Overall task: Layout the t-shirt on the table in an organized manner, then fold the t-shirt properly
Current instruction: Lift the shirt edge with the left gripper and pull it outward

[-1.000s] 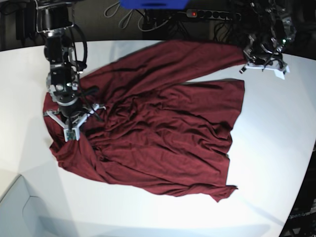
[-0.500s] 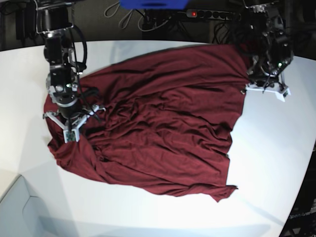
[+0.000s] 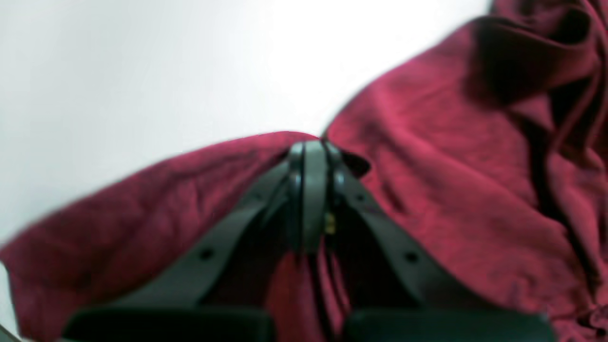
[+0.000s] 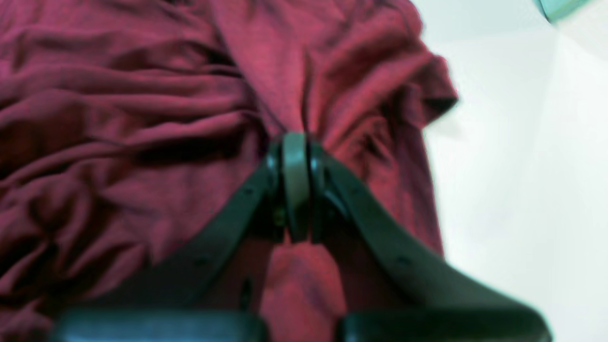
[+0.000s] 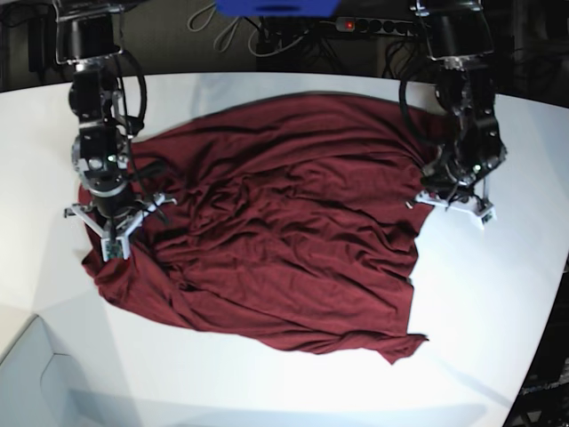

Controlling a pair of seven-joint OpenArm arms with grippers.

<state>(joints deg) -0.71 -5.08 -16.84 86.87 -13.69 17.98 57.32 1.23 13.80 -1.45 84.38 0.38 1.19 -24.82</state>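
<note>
shirt (image 5: 284, 231) — wrinkled, sprawled mid-tabletop (image 5: 498, 285); left gripper (image 3: 311, 152) and right gripper (image 4: 294, 142), jaws pinched tight on opposite cloth edges — best drawn apart evenly, kept low, to flatten wrinkles without dragging it off centre.

Bare desk (image 5: 284, 382) lies open along the near edge and both outer sides. The wrinkled t-shirt (image 5: 284, 231) covers the centre. Cables and a power strip (image 5: 373, 25) crowd the far edge.
</note>
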